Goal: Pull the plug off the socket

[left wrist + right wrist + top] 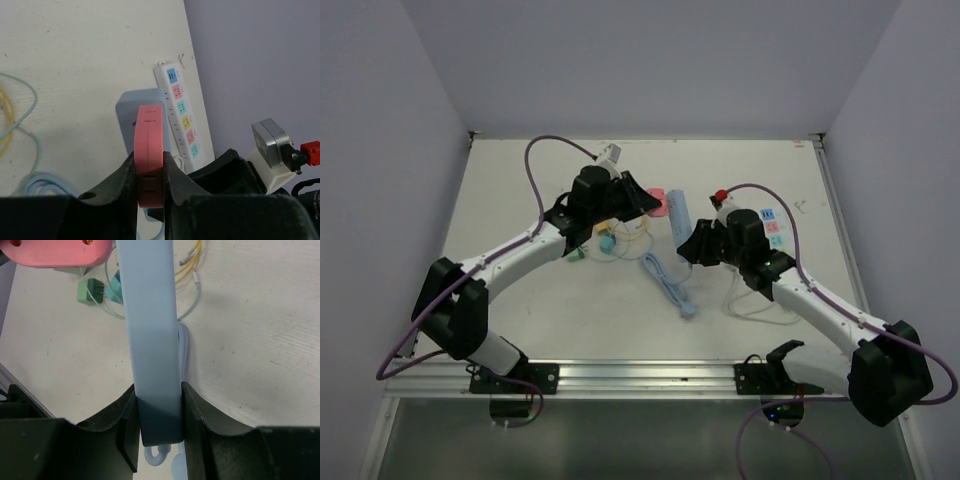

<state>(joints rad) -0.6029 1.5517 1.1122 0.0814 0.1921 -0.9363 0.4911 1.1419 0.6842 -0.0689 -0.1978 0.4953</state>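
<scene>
My left gripper (149, 161) is shut on a pink plug (150, 145), gripping its two flat sides; in the top view it (642, 203) is at the table's middle, by the plug (660, 200). The plug sits against the far end of a light blue socket strip (150, 325), touching its face. My right gripper (157, 392) is shut on the near end of that strip, one finger on each long side. In the top view the right gripper (692, 240) holds the strip (680, 213) just right of the plug. The strip's blue cable (670, 282) trails toward the front.
A white power strip with coloured outlets (181, 115) lies at the right by the wall (770, 225). A green plug (90, 291), a teal plug (606, 243) and thin yellow cables (192, 260) lie left of the strip. A white cable (760, 305) loops under the right arm.
</scene>
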